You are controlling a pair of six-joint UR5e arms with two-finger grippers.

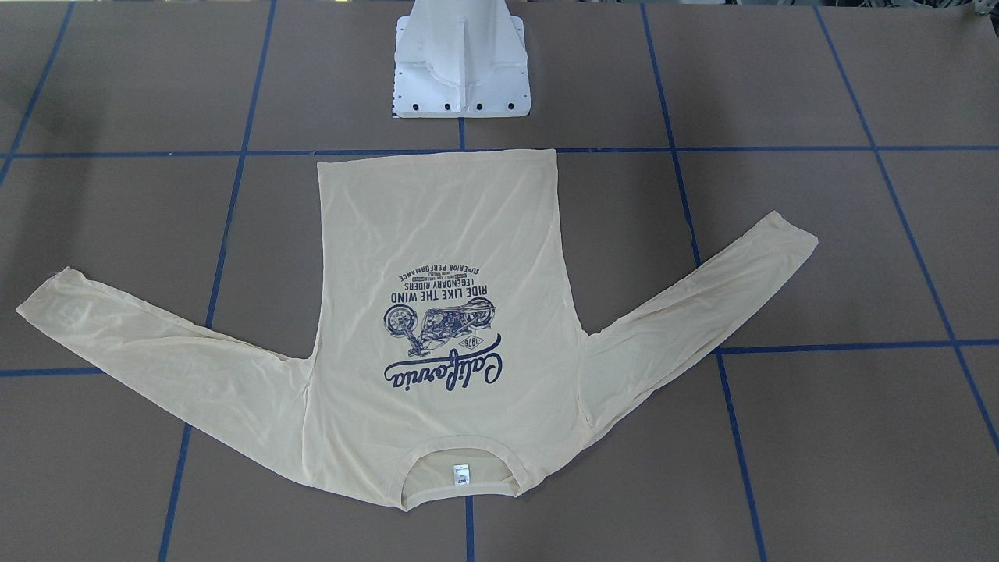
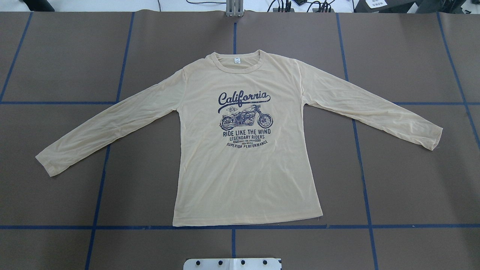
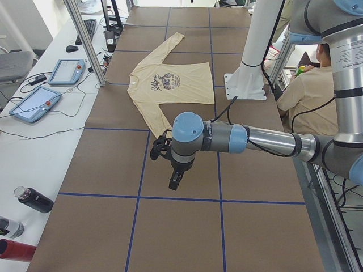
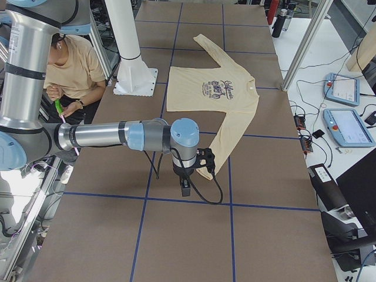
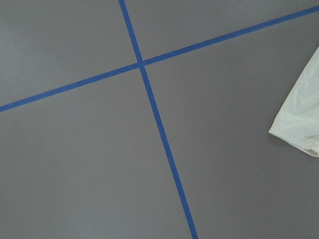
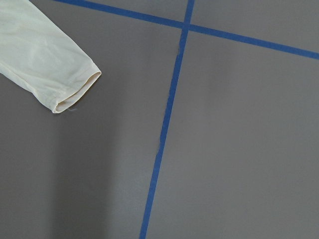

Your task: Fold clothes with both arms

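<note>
Plainly, you are at the very start. The shirt (image 2: 245,176) lies flat and unfolded on the table (image 2: 412,180) with its print (image 2: 244,120) facing up. Its collar points away from the robot and its hem lies towards the white pedestal (image 1: 460,70). Both sleeves are spread wide and slant back towards the robot's side. By my reading, no fold is made yet.

The next move calls for each arm to come down on its own sleeve near the cuff. Pinch the thin cloth without dragging the body, then carry it inward across the chest. The fabric looks light and apt to wrinkle, so keep the two sides matched.

The overhead and front-facing views show no arm at all; only the side views do. There the left gripper (image 3: 175,182) hangs above the table close to its sleeve end, and the right gripper (image 4: 185,189) hangs near the other. From those angles you cannot tell whether either stands open or closed, though neither appears to hold cloth.

The wrist views add the close detail. The left cuff (image 5: 299,124) sits at the picture's right edge and the right cuff (image 6: 75,94) shows its open mouth, both on table marked with blue tape lines (image 6: 169,114). A seated person (image 4: 73,64) shows only from the sides.
</note>
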